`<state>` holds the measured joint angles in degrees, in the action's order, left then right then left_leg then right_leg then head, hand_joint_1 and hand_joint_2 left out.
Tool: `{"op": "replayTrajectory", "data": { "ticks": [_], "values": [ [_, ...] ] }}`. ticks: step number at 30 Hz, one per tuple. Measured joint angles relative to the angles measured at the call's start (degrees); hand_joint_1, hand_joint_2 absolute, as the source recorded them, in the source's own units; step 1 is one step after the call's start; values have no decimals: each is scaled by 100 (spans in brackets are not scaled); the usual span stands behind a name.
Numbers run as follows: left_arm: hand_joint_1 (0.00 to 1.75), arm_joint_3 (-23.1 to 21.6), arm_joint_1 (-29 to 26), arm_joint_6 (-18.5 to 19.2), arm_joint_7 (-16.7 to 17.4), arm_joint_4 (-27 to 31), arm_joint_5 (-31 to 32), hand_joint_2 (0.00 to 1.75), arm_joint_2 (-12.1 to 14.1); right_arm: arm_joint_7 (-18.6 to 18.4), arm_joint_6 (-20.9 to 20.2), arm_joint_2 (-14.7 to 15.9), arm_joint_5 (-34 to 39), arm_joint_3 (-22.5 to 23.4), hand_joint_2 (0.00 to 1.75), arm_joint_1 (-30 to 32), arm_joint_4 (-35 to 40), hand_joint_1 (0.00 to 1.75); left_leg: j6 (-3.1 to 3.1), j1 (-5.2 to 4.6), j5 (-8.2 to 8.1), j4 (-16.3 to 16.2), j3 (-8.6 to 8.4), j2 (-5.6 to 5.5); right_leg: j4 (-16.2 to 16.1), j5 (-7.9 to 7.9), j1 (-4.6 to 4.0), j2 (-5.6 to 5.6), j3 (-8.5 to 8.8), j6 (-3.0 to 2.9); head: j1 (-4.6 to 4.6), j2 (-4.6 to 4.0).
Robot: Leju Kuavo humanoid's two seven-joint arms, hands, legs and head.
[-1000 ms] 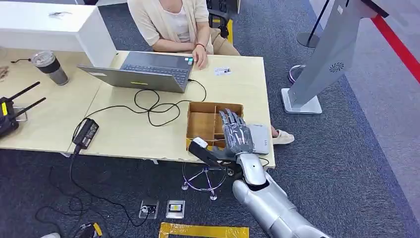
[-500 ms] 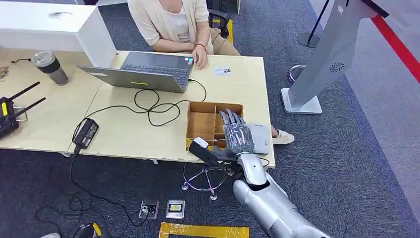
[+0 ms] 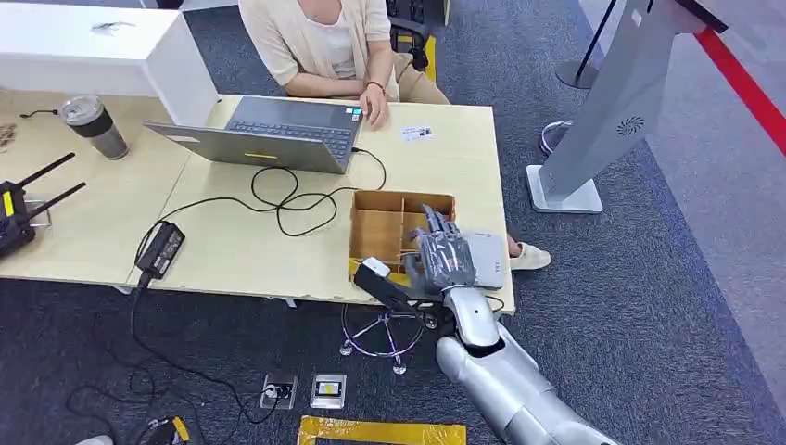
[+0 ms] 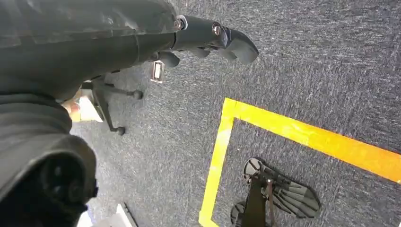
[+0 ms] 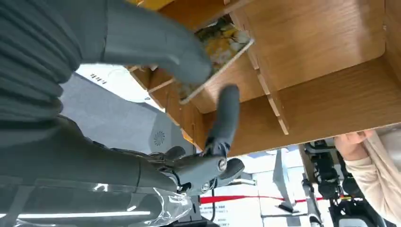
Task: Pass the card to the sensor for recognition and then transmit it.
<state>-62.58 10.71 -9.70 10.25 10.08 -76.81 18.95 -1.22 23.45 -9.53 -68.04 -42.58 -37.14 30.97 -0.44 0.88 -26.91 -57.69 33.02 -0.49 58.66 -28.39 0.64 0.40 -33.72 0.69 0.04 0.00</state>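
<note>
A card with a yellow picture leans tilted against a divider inside the wooden compartment box at the table's near edge. My right hand reaches down into the box with only its index finger curled. In the right wrist view its thumb lies on the card, while a dark finger stops just short of the card's edge. The flat grey sensor lies right beside the box, partly under my hand. My left hand hangs over the carpet and holds nothing.
A person sits at the far side with a laptop, and a small card lies near their hand. Cables and a power brick cross the table. A grey kiosk stand rises at the right. Yellow tape marks the floor.
My right hand's index finger has curled down into the box toward the card. The arm itself has barely shifted.
</note>
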Motion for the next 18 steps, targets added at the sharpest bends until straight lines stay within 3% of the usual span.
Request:
{"op": "replayTrajectory", "data": {
  "ticks": [3,18],
  "values": [
    [0,0,0,-15,4,0,0,0,0,4,-7,0,15,-2,175,26,0,175,0,0,0,0,0,0,0,0,0,0,0,0,0,0],
    [0,0,0,-57,54,0,20,0,0,-2,-42,-7,15,-50,175,37,2,175,0,0,0,0,-1,1,0,0,0,1,0,0,2,0]
  ]
}}
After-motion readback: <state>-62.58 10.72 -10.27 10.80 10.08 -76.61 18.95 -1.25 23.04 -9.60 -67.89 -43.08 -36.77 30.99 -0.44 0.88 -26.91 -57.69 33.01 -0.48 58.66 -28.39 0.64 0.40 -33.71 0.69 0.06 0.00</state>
